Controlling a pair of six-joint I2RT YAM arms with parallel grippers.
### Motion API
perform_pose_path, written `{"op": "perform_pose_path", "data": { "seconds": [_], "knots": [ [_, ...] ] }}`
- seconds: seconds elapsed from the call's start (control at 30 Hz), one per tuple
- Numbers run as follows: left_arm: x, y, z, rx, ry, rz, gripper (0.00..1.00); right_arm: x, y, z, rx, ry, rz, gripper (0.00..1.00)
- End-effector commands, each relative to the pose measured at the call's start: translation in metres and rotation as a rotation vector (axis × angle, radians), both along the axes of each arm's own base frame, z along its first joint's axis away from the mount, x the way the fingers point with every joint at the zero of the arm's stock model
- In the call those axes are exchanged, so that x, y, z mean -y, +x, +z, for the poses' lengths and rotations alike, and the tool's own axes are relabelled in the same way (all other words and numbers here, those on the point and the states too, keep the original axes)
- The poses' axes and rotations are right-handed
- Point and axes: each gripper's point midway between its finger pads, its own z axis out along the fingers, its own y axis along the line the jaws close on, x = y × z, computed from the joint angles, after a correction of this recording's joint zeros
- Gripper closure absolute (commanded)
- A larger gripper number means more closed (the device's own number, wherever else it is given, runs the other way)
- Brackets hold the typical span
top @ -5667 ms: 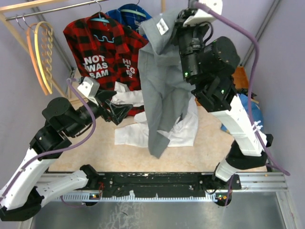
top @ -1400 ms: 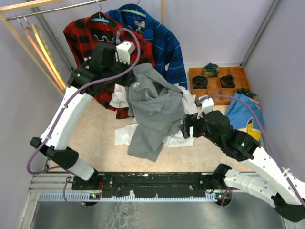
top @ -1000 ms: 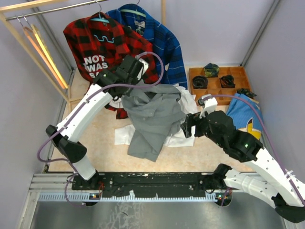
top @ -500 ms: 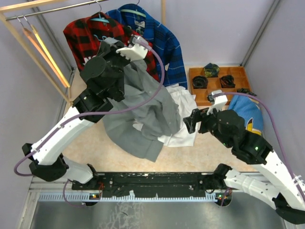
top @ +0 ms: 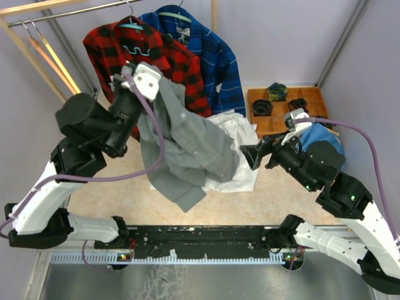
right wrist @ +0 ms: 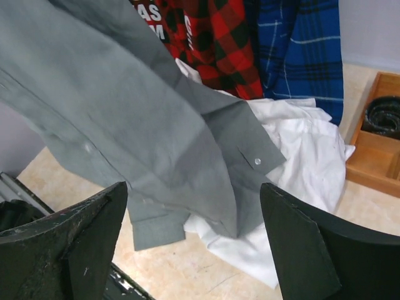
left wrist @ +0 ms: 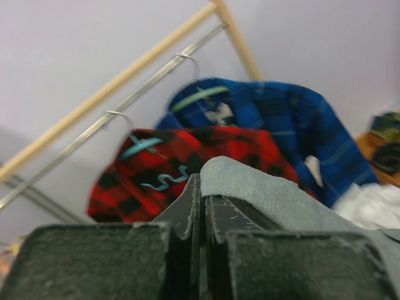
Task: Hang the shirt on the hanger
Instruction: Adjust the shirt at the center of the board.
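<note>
Left gripper (left wrist: 201, 209) is clenched on the grey shirt (top: 187, 140), fabric pinched between its fingers. Right gripper (right wrist: 194, 212) is spread wide, just beside the shirt.

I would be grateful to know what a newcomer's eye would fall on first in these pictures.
The plain grey button-up shirt draws the eye, hanging mid-scene from the shut left gripper over a crumpled white shirt on the table. Behind it, a red-black plaid shirt and a blue plaid shirt hang on the rail; the open right gripper hovers to its right.
</note>
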Motion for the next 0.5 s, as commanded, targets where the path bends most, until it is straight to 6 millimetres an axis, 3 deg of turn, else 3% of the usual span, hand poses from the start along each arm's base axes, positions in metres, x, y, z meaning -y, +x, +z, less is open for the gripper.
{"op": "perform_pose_path", "data": {
  "seconds": [0.0, 0.23, 0.47],
  "knots": [
    [0.054, -0.004, -0.07, -0.214, -0.062, -0.201, 1.0, -0.015, 0.002, 0.039, 0.112, 0.039, 0.069, 0.12],
    [0.073, -0.002, -0.114, -0.382, -0.052, -0.206, 1.0, -0.041, 0.01, 0.082, 0.163, 0.068, 0.139, 0.09],
    [0.088, -0.003, -0.168, -0.579, 0.048, -0.203, 1.0, -0.062, 0.017, 0.078, 0.12, 0.154, 0.168, 0.09]
  ]
}}
